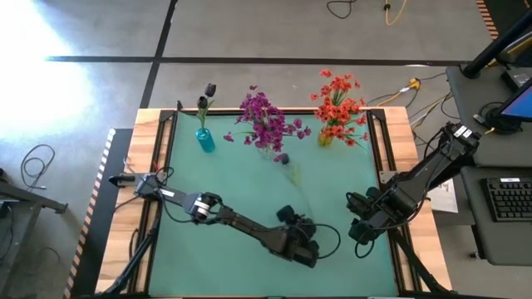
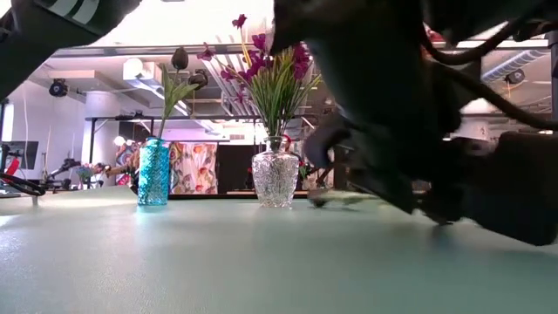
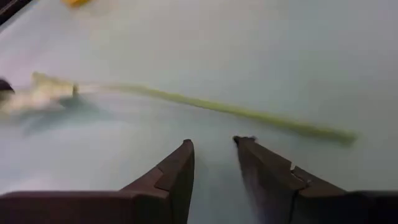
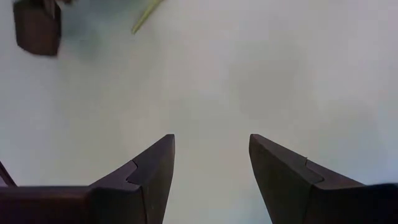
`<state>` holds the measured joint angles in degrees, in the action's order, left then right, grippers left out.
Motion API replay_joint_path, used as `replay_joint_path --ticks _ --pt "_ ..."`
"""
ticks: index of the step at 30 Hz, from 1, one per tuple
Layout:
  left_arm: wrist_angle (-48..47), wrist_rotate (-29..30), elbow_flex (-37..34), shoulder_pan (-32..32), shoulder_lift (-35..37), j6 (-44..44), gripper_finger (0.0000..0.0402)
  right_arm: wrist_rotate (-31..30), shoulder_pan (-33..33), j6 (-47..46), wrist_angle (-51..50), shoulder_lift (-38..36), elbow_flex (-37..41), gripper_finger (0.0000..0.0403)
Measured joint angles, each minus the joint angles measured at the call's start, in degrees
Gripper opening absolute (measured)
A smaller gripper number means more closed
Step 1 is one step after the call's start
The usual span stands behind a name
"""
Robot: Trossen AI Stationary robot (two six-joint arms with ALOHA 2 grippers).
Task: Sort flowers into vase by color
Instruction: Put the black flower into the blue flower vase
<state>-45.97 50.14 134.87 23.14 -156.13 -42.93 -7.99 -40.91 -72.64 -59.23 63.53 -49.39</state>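
One thin green flower stem [image 3: 236,112] lies flat on matte felt [image 1: 241,187].

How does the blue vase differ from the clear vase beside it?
The blue vase is slim, straight and opaque turquoise; the clear vase is round-bellied, transparent cut glass. The blue vase holds dark buds, the clear vase a full bunch of magenta flowers. Both stand upright at the table's far edge.

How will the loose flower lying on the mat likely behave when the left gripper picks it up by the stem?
The loose flower has a long thin stem, so it will probably flex and droop at the head end. It looks light. Lying flat before the open left gripper, it may roll or slide if nudged.
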Motion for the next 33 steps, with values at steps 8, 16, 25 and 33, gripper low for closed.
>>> replay_joint_path --ticks 8,16,25,33 --pt "-7.8 -4.3 0.0 3.0 3.0 -1.3 0.0129 -2.1 0.0 0.8 0.0 0.0 0.0 0.0199" --pt "-24.8 -1.5 0.0 6.0 7.4 -11.2 0.0137 -10.5 0.0 1.5 3.4 0.8 0.4 0.0199" --pt "-43.6 4.8 -2.1 9.9 14.0 -22.8 0.0130 -19.8 3.4 8.7 17.5 8.5 1.5 0.0193" --pt "-44.0 5.9 -13.3 10.5 22.0 -25.6 0.0104 -23.7 7.9 14.1 26.4 20.6 1.8 0.0161"
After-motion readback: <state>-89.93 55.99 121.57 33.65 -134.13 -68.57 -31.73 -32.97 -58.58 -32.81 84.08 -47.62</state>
